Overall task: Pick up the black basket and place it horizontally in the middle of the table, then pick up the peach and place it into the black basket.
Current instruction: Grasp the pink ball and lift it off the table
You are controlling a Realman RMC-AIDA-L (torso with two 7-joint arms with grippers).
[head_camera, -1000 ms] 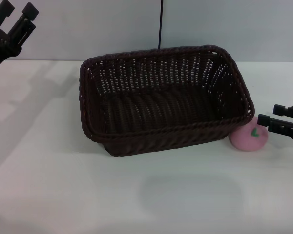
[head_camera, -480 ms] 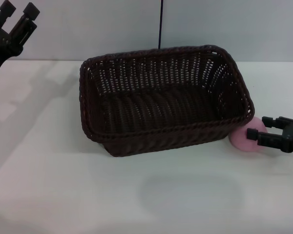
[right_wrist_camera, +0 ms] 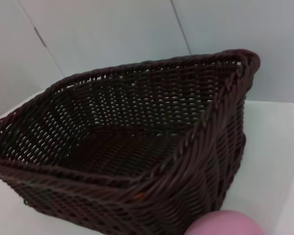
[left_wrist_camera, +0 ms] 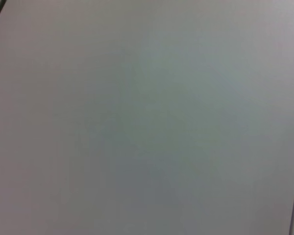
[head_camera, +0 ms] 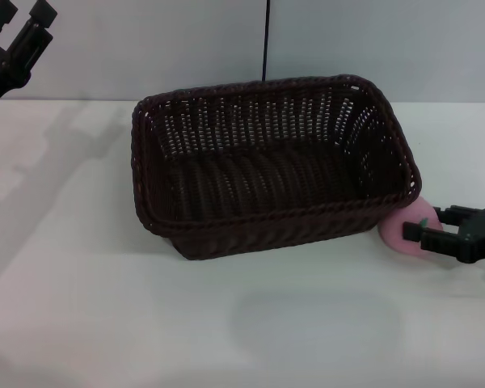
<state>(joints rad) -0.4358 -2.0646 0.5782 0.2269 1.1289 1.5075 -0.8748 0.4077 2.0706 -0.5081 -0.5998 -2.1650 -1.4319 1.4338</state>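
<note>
The black basket (head_camera: 268, 233) stands upright and lengthwise across the middle of the white table (head_camera: 97, 291); it is empty. The pink peach (head_camera: 394, 230) lies on the table against the basket's front right corner. My right gripper (head_camera: 422, 224) is low at the table's right side, open, its fingers reaching from the right around the peach. The right wrist view shows the basket's corner (right_wrist_camera: 206, 147) close up and the top of the peach (right_wrist_camera: 226, 224). My left gripper (head_camera: 20, 13) is open, raised high at the far left, away from both.
A dark vertical cable (head_camera: 266, 40) runs down the grey wall behind the basket. The left wrist view shows only blank grey wall. Bare tabletop lies in front of and left of the basket.
My right gripper has moved left and lower, from beside the peach to straddling it. My left gripper has shifted slightly up and left.
</note>
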